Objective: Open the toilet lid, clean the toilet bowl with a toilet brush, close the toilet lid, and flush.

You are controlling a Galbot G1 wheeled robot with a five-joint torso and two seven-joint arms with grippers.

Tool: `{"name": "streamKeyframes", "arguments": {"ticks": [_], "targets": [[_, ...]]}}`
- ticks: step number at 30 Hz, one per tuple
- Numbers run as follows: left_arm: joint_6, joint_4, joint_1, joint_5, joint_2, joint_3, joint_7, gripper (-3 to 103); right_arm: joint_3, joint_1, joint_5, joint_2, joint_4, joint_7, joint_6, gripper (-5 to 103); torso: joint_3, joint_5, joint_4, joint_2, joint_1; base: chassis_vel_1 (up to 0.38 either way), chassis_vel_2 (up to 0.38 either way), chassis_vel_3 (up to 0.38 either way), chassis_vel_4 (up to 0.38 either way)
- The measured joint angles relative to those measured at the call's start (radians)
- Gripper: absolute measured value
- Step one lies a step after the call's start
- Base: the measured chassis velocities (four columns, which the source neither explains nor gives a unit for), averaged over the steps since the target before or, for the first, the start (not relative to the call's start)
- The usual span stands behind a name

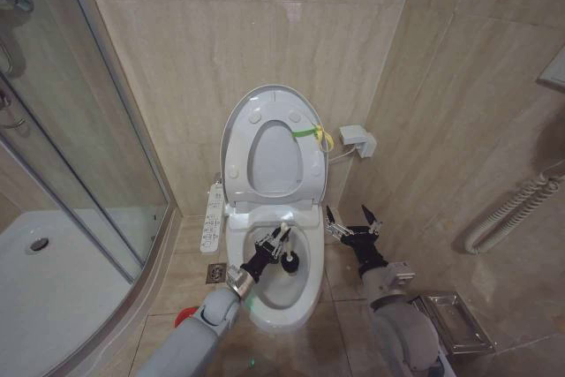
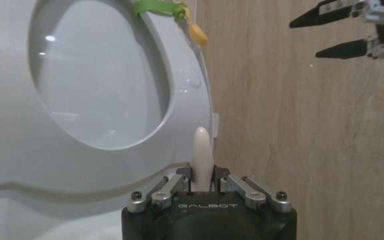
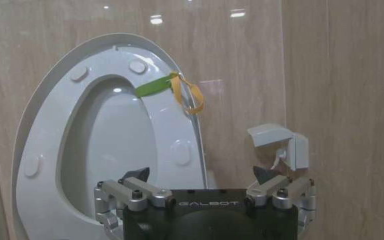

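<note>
The toilet lid (image 1: pixel 274 161) stands raised against the wall with the ring seat (image 1: pixel 238 156) folded up against it; a yellow-green band (image 1: pixel 311 132) hangs at its edge. Below lies the open toilet bowl (image 1: pixel 305 293). My left gripper (image 1: pixel 278 240) hovers over the bowl, shut on the thin white handle of the toilet brush (image 2: pixel 201 150); the black bristle head is visible in the bowl. The left wrist view shows the left gripper (image 2: pixel 203 175) facing the raised seat (image 2: pixel 178 100). My right gripper (image 1: pixel 353 221) hangs open and holds nothing, right of the bowl, and shows as right gripper (image 3: pixel 201 176) facing the lid (image 3: pixel 112 145).
A control panel (image 1: pixel 213 216) runs along the bowl's left side. The red holder cup (image 1: pixel 185 315) sits on the floor by my left arm. The shower tray (image 1: pixel 53 280) and its glass door are at left. A white wall box (image 1: pixel 357 140) and a metal rack (image 1: pixel 455 322) are at right.
</note>
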Motion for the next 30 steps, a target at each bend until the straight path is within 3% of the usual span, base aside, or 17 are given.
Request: {"name": "streamKeyframes", "arguments": {"ticks": [5,12,17,22,23,30], "targets": [[0.001,0.016,-0.009,-0.011,-0.011,0.021,-0.004,21,0.0,0.0,0.0,0.0,0.0,0.0,0.0,100,0.0,0.0001,-0.0001,0.0,0.0,0.0,0.0,0.0,0.0],[0.006,0.113,-0.041,-0.137,-0.038,0.088,0.023,21,0.0,0.0,0.0,0.0,0.0,0.0,0.0,100,0.0,-0.0001,-0.0001,0.0,0.0,0.0,0.0,0.0,0.0],[0.008,0.153,-0.06,-0.135,-0.032,0.085,0.035,21,0.0,0.0,0.0,0.0,0.0,0.0,0.0,100,0.0,-0.0003,-0.0003,0.0,0.0,0.0,0.0,0.0,0.0],[0.014,0.202,-0.068,-0.078,-0.007,0.05,0.031,21,0.0,0.0,0.0,0.0,0.0,0.0,0.0,100,0.0,-0.0001,-0.0007,0.0,0.0,0.0,0.0,0.0,0.0],[0.015,0.212,-0.067,-0.068,0.0,0.045,0.03,21,0.0,0.0,0.0,0.0,0.0,0.0,0.0,100,0.001,-0.0001,0.0006,0.0,0.0,0.0,0.0,0.0,0.0],[0.005,0.224,-0.068,-0.029,0.006,-0.001,0.024,21,0.0,0.0,0.0,0.0,0.0,0.0,0.0,100,0.0,-0.0004,0.0,0.0,0.0,0.0,0.0,0.0,0.0]]}}
